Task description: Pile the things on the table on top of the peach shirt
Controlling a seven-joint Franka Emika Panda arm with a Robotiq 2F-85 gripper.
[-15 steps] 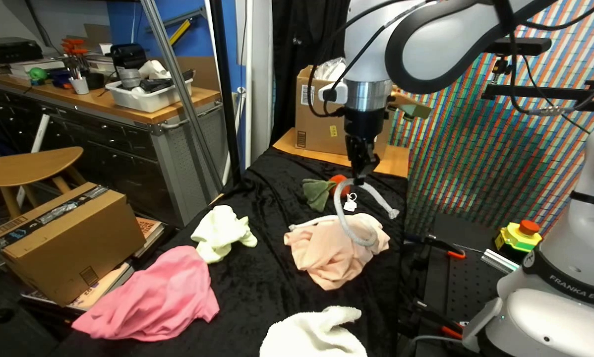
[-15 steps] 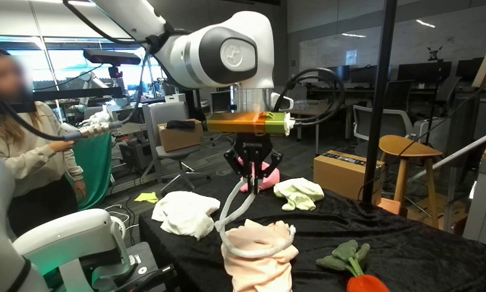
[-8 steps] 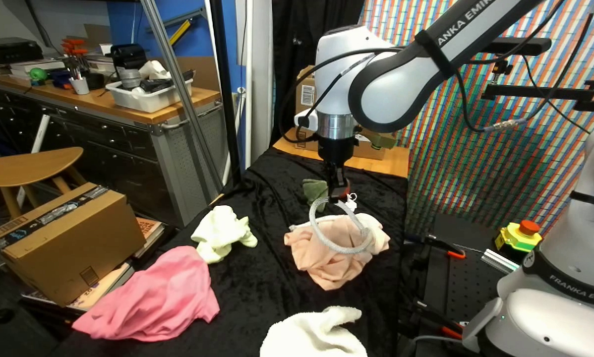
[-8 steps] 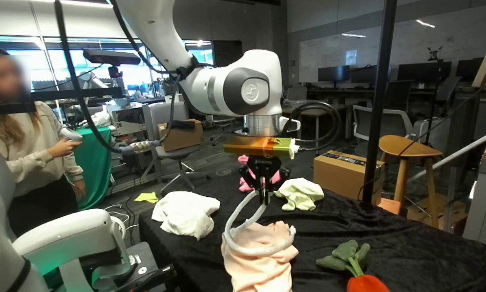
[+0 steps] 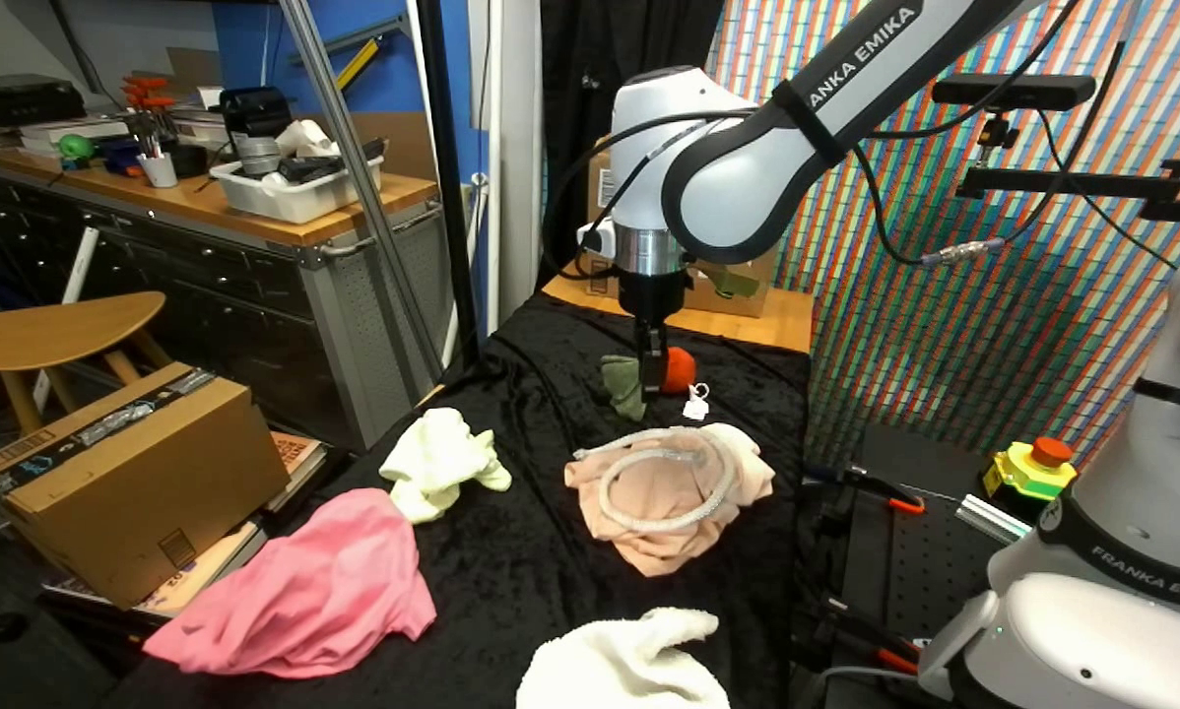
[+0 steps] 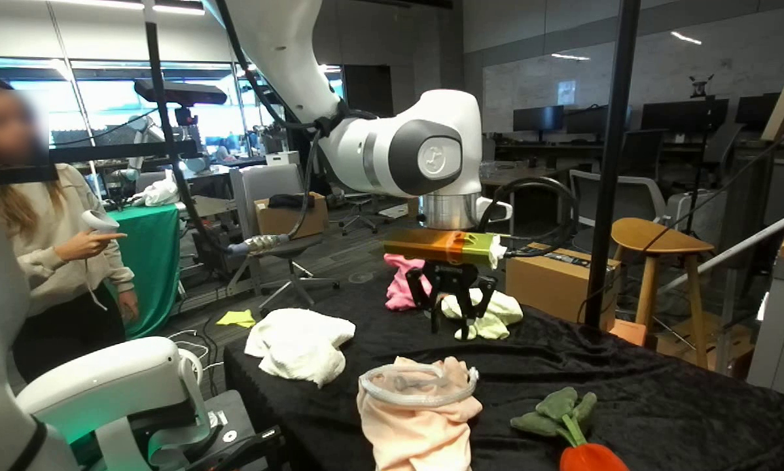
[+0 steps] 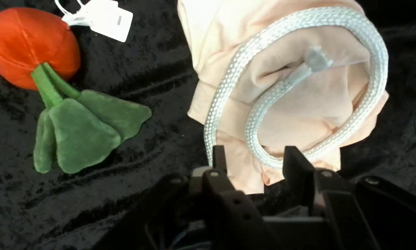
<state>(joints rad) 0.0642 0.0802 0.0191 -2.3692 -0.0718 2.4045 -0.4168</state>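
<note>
In the wrist view a white braided rope is lying in a loose coil on top of a crumpled peach fabric shirt, right of centre in the upper part of the frame, one end resting inside the loop. The black two-fingered hand is showing at the bottom centre, its fingers spread with a gap between them; in both exterior views it is hanging in the air, apart from the rope. A red-and-green plush plant toy is lying at the upper left, beside the shirt, with a white paper tag at its red end.

In an exterior view the black-draped tabletop is also carrying a crumpled pale yellow-green cloth left of centre, a bright pink cloth at the lower left and a fluffy white cloth at the bottom edge, all lying apart from the shirt. A brown cardboard box is sitting at the far left.
</note>
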